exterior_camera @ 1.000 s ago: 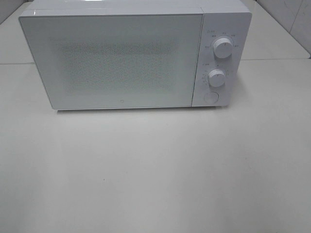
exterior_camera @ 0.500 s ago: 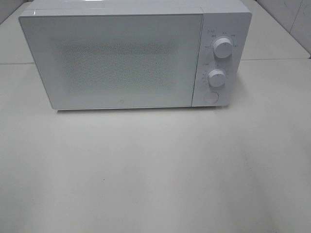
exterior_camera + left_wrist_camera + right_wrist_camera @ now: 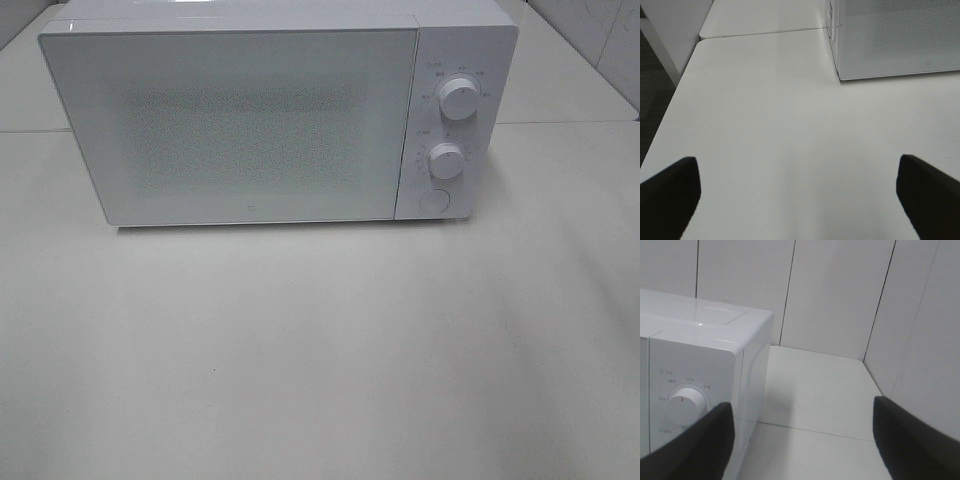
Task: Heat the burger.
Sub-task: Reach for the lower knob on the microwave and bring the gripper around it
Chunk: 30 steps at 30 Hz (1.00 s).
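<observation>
Microwave: white box (image 3: 250, 120) at the far side of the table (image 3: 320, 350), door (image 3: 240, 125) shut and facing the near edge, so both arms can get at the front.
Controls: top knob (image 3: 458, 99), lower knob (image 3: 446, 160) and a round button (image 3: 433, 200) run down the right side of the front. I'd guess that's why the right arm hangs out over there.
Left pincer: (image 3: 797, 172) jaws spread wide with nothing between them, low over bare table, left of the microwave and nearer than it. Looks parked to me.
Right pincer: (image 3: 802, 410) jaws apart too and empty, up around top-knob height off the microwave's right corner, with the panelled wall (image 3: 840, 295) behind.
Burger: can't see it anywhere, honestly. It's not on the table and not in either pincer. It might be behind that frosted door, but the door gives nothing away.
Burger looks: no idea, its colour and shape are out of sight.
Stage: either the very start or mid-heating, can't tell which.
</observation>
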Tool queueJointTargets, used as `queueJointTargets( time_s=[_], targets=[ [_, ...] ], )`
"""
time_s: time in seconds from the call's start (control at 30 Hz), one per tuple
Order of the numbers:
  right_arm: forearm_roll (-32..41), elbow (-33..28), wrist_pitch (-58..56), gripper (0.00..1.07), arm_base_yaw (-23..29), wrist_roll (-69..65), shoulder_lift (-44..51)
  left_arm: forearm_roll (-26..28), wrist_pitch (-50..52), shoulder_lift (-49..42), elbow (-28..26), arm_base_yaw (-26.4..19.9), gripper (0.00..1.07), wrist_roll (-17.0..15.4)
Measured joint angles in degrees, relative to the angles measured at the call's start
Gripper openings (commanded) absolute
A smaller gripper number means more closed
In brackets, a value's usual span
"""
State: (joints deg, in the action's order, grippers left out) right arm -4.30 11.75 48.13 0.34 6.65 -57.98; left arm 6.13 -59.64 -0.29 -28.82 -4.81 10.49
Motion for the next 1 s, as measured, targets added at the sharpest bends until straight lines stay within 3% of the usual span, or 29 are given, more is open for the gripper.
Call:
queueJointTargets(
  time_s=[0.23,0.4,1.0],
  targets=[
    [1.2,0.1,13.1,0.76,2.0,-5.4,-13.9,0.0,0.0,0.0,0.0,0.0,1.01,0.0],
    [7.2,0.2,20.2,0.76,9.8,-3.6,-22.5,0.0,0.0,0.0,0.0,0.0,1.01,0.0],
    [19.7,3.4,21.1,0.76,23.8,-2.4,-38.7,0.0,0.1,0.0,0.0,0.0,1.01,0.0]
  ],
)
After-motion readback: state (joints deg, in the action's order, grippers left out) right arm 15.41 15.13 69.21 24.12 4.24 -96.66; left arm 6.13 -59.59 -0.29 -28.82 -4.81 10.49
